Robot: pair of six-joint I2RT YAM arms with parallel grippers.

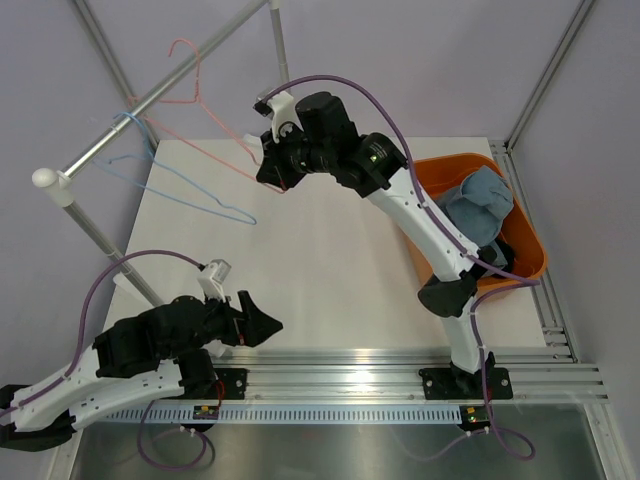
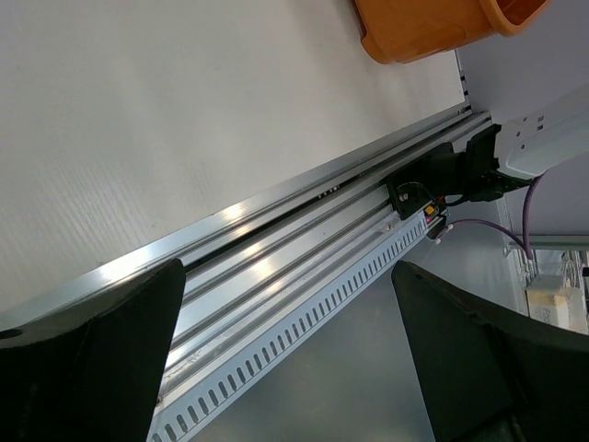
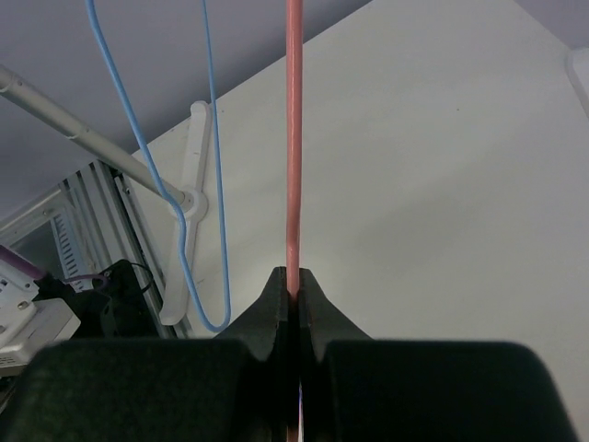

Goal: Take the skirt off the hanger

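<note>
Two arms reach over a white tabletop (image 1: 330,270). The right gripper (image 3: 294,285) has its jaws pinched shut on the bare wire of the pink hanger (image 3: 294,138), whose long axis runs straight away from them. The skirt (image 1: 480,205), a blue-grey bundle, lies in the orange bin (image 1: 530,265), well to the right and nearer the right arm. The left gripper (image 1: 262,318) hangs by the near edge, its jaws wide and holding nothing.
</note>
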